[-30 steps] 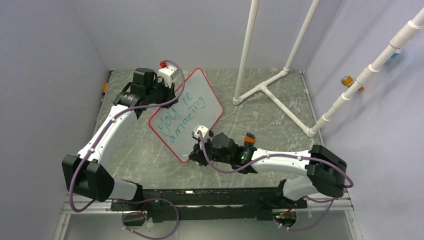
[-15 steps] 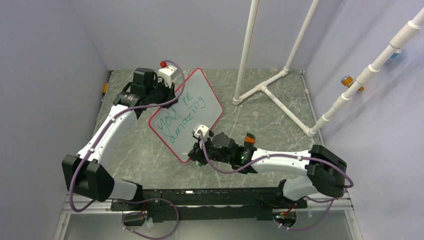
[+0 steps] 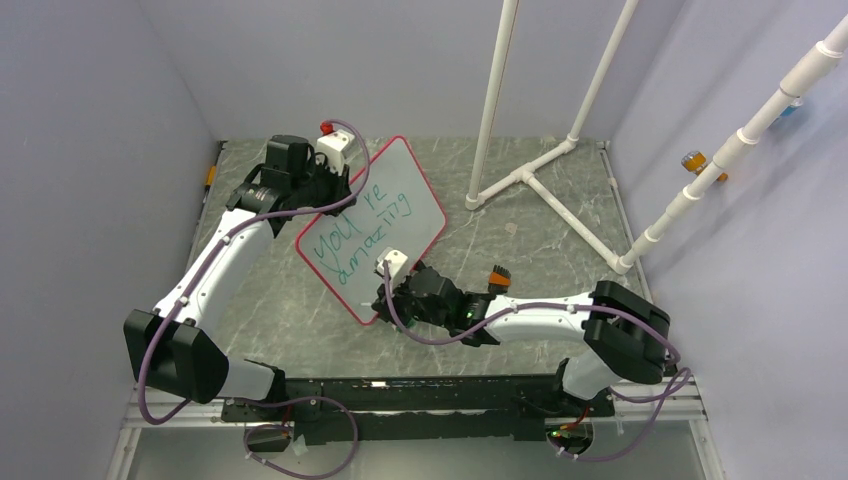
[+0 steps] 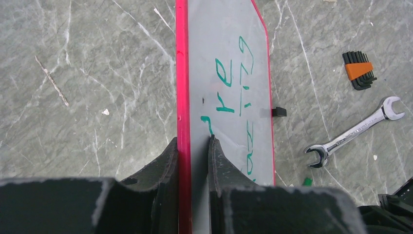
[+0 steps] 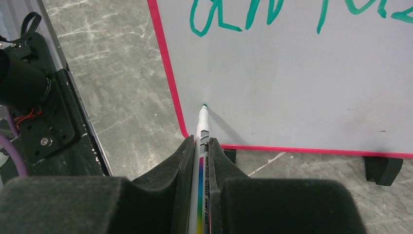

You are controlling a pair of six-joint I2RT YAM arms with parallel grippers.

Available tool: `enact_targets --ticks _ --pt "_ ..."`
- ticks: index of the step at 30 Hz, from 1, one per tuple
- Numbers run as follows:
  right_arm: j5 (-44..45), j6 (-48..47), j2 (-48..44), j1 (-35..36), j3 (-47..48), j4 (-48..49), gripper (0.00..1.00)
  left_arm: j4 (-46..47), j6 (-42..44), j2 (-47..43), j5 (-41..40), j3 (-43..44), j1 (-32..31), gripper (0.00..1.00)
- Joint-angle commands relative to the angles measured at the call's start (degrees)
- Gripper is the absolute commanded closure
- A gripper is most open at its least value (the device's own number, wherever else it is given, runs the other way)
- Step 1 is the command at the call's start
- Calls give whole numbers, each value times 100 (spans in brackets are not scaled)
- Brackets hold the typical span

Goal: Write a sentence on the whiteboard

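The whiteboard [image 3: 400,215], white with a thin red frame, lies slanted across the middle of the table. Green lettering, the sentence [image 3: 362,232], runs in two lines across it. My left gripper [image 3: 335,197] is shut on the board's far left edge; in the left wrist view its fingers [image 4: 193,141] clamp the red frame of the whiteboard [image 4: 229,48]. My right gripper [image 3: 388,300] at the board's near corner is shut on a white marker [image 5: 201,131]. The marker's green tip touches the whiteboard [image 5: 302,83] just inside its corner, below the lettering [image 5: 272,12].
A white pipe frame [image 3: 530,172] stands at the back right. A steel wrench [image 4: 353,131] and an orange-handled hex key set [image 4: 359,70] lie on the marble table beside the board. Black clips [image 5: 383,169] sit under the board's edge. The arms' base rail [image 5: 39,122] is close by.
My right arm has shifted a little left and toward the board, carrying the marker to its near corner. The left arm and the board have not moved.
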Motion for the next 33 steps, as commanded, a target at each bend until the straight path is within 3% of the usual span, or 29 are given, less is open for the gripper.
enact_targets --ticks 1,17,33 --pt "370 24 151 16 274 476 100 -507 754 128 -871 6 15 100" --pt "1360 -88 122 -21 553 88 100 -506 764 146 -888 12 17 100" --pt "401 -90 -366 -1 388 281 100 -508 786 133 -930 -3 14 100"
